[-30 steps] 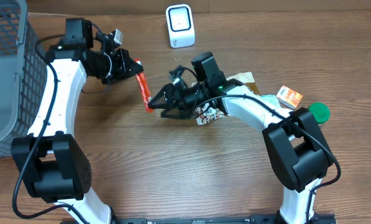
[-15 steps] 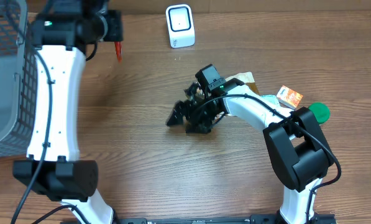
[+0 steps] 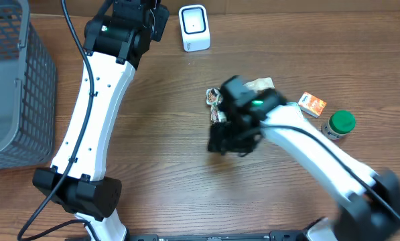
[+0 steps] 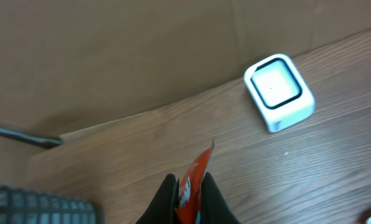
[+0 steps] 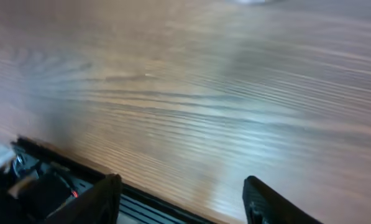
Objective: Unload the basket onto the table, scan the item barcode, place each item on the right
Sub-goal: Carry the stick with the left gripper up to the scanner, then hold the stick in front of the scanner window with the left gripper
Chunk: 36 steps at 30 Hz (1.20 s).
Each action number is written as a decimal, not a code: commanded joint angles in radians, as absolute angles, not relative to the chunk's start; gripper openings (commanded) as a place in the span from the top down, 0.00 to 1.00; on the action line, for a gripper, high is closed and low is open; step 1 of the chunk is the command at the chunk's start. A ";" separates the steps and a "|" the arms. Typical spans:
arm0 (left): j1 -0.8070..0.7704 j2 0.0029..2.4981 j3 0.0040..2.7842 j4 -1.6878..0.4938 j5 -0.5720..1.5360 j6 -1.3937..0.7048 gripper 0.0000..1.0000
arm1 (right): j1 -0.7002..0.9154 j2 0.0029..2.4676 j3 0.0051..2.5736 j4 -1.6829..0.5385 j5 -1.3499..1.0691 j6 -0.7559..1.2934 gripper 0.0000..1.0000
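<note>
Wood-grain table (image 3: 153, 181) is seen beneath both arms, and a plain brown wall is seen behind its far edge in the left wrist view. A grey basket (image 3: 12, 100) is set at the left edge. A white scanner (image 3: 193, 27) is placed at the far edge, near the middle, with its window turned upward.

The left gripper (image 4: 189, 186) is raised above the far edge, just left of the scanner, and its jaws are closed on a red packet (image 4: 201, 163). The packet is held upright and sticks out beyond the fingertips, apart from the scanner; in the overhead view it is hidden by the arm.

The right gripper (image 5: 182, 196) is held over the middle of the table and is blurred. Its fingers (image 5: 104, 196) are spread apart, and only bare wood is seen between them.

Crinkled wrappers (image 3: 216, 104) are left beside the right arm. Toward the right edge, an orange box (image 3: 312, 104) and a green-lidded jar (image 3: 339, 122) are set near each other.
</note>
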<state>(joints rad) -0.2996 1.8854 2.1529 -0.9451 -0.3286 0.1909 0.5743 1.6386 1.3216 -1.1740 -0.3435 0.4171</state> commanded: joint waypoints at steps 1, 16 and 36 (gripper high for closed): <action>-0.304 1.902 2.173 -0.968 -0.345 0.176 0.96 | 0.472 1.480 1.329 -1.224 -0.162 0.445 0.34; -0.402 2.108 2.172 -0.875 -0.357 0.344 0.96 | 0.102 1.328 1.329 -1.334 0.063 0.445 0.00; -0.516 2.498 2.172 -0.205 -0.529 1.050 0.96 | 0.102 1.328 1.329 -1.330 0.062 0.445 0.00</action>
<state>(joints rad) -0.5213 2.4805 2.1605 -0.2302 -0.5262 0.9710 0.1051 1.3354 1.3216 -1.3323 0.0525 0.4412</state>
